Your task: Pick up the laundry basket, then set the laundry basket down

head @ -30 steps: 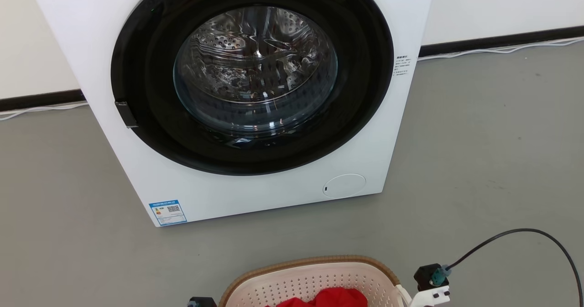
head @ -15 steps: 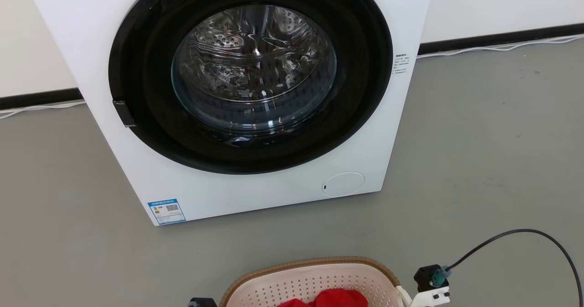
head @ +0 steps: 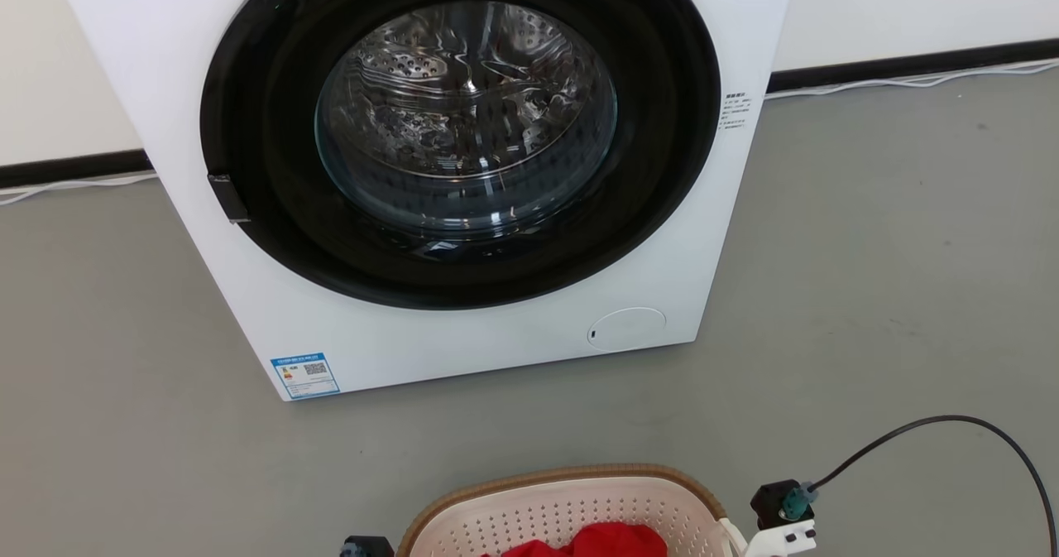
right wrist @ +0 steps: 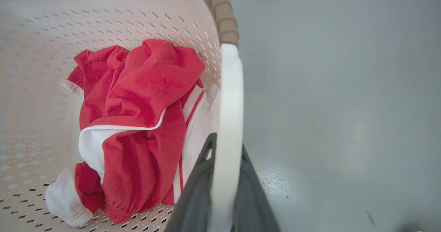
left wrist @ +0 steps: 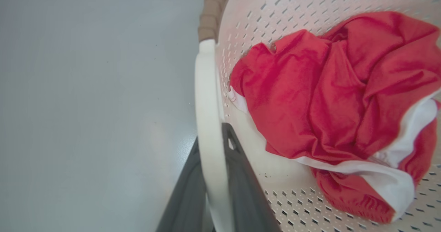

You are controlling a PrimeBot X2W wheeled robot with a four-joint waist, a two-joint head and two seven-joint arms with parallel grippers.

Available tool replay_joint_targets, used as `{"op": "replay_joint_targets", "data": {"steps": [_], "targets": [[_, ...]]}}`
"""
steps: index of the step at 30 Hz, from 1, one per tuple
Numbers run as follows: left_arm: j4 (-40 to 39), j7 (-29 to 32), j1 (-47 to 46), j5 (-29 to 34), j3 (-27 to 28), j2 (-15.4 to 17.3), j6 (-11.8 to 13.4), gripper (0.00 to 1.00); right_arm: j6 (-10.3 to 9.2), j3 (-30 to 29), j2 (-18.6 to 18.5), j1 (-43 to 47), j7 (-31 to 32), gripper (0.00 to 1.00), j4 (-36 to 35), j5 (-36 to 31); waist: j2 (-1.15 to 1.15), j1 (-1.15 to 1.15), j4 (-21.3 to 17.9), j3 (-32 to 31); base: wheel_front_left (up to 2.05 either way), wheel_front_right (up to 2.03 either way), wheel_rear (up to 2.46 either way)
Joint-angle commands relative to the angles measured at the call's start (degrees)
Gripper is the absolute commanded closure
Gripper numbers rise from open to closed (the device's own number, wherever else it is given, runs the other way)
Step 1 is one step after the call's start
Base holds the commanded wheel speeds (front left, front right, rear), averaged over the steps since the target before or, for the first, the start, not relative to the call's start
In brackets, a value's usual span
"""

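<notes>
Basket (head: 571,472) at the bottom edge of the head view, mouth up, its far rim towards the washer (head: 463,350). Its visible width runs left to right, with one white loop handle at each end; the near part is cut off by the frame. A strip of bare grey floor (head: 869,292) separates the far rim from the washer's base, and the two stand well apart. Open floor extends on both sides of the washer back to the dark baseboard (head: 910,69). A black cable (head: 951,419) arcs over the floor just right of the basket.

Left gripper (left wrist: 211,135) is clamped on the left handle (left wrist: 206,87), one dark finger inside the loop and one outside. Right gripper (right wrist: 227,142) grips the right handle (right wrist: 231,87) in the same way. A crumpled red and white garment (left wrist: 310,87) lies inside, against the perforated wall. Whether the basket rests on the floor or hangs above it cannot be told.
</notes>
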Motion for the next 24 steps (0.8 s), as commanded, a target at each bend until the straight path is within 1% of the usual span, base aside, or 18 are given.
{"op": "replay_joint_targets", "data": {"steps": [1,7,10,18,19,24], "targets": [[-0.58,-1.07,-2.95,-0.02,0.71,0.39,0.15,1.00,0.45,1.10,0.92,-2.34,-1.06,1.00,-0.82,0.56,0.00,0.00,0.10,0.24,0.00,0.00,0.00],[-0.07,-1.65,-5.02,-0.44,0.62,0.39,0.04,1.00,0.45,1.61,0.92,-3.17,-1.44,1.00,-1.40,0.52,0.00,0.00,0.51,1.75,0.00,0.00,0.00],[-0.12,-2.38,-7.10,-0.54,0.74,0.39,-0.02,1.00,0.45,1.78,0.92,-4.56,-2.07,1.00,-1.98,0.30,0.00,0.00,0.71,3.59,0.00,0.00,0.00],[0.65,-5.21,-15.91,-0.39,1.85,0.90,-0.23,1.00,0.45,1.21,0.92,-11.01,-6.29,1.00,-3.69,-0.51,0.00,0.00,1.55,13.26,0.00,0.00,0.00],[0.65,-5.21,-15.91,-0.39,1.85,0.90,-0.23,1.00,0.45,1.21,0.92,-11.01,-6.29,1.00,-3.69,-0.51,0.00,0.00,1.55,13.26,0.00,0.00,0.00],[1.25,-6.43,-21.47,0.18,2.06,1.67,-0.29,1.00,0.45,1.25,0.92,-15.14,-9.17,1.00,-4.07,-1.69,0.00,0.00,2.82,20.68,0.00,0.00,0.00]]}}
